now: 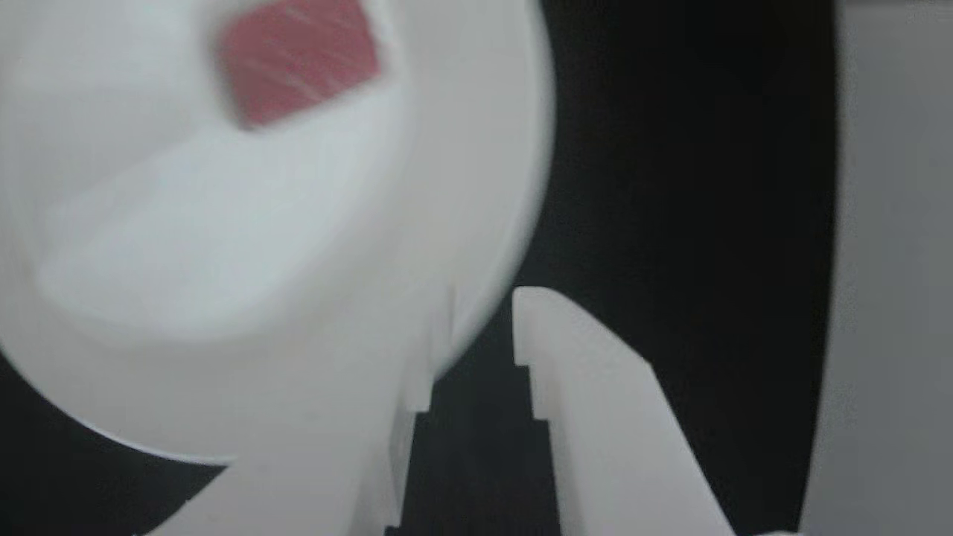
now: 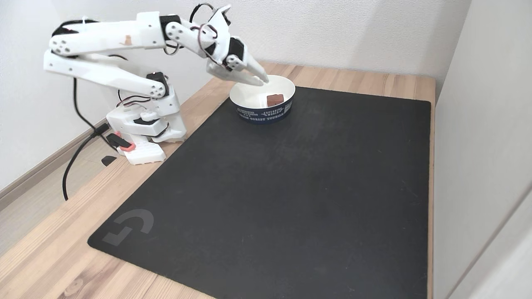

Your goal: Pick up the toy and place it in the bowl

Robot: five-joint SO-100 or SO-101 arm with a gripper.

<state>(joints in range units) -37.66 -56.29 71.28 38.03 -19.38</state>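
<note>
Jaws [image 1: 476, 327] nearly shut — toy [image 2: 274, 99] in bowl [image 2: 249, 113].

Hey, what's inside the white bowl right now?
The red toy lies on the white floor inside the bowl, free of the gripper, which is nearly shut above the rim. The near wall hides part of the floor.

The mat [image 2: 270, 187] lies bare from the bowl [image 2: 262, 112] to its near edge, open to passage; only the bowl stands on it, at the far edge, the claw [image 2: 262, 81] over its rim
</note>
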